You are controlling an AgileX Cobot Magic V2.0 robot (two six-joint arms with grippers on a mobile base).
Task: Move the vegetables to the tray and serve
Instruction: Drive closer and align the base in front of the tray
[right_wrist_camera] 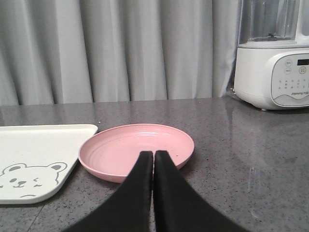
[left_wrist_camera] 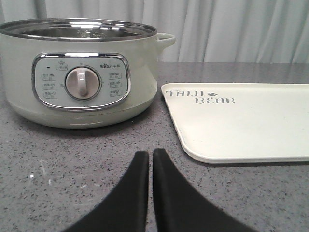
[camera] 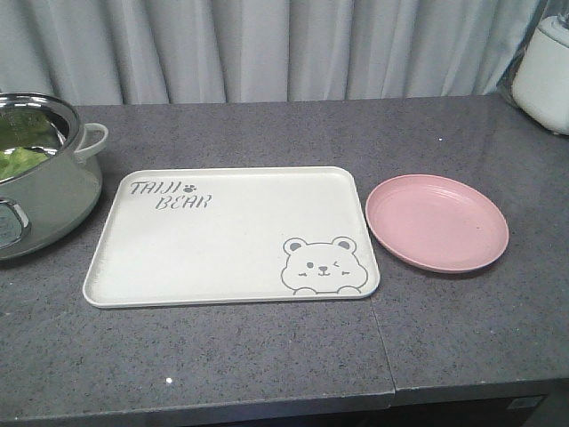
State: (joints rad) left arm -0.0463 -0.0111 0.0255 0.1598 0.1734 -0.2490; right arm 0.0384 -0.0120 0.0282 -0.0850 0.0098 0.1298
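The lettuce leaf point(camera: 20, 162) lies inside the pot point(camera: 53, 200) at the far left of the bench point(camera: 267, 356), just beside the bare tray point(camera: 231, 249). The left claw point(left_wrist_camera: 150, 154) and right claw point(right_wrist_camera: 153, 153) both hang low with fingers pressed together, holding nothing. The likely trouble is the pot's tall steel rim: a reach that comes in low could knock it, and a limp leaf may slip or snag on the lip. The pink plate point(camera: 436, 222) sits near the tray's right edge and the blender point(camera: 544, 71) crowds the far right corner. The open front strip gives room
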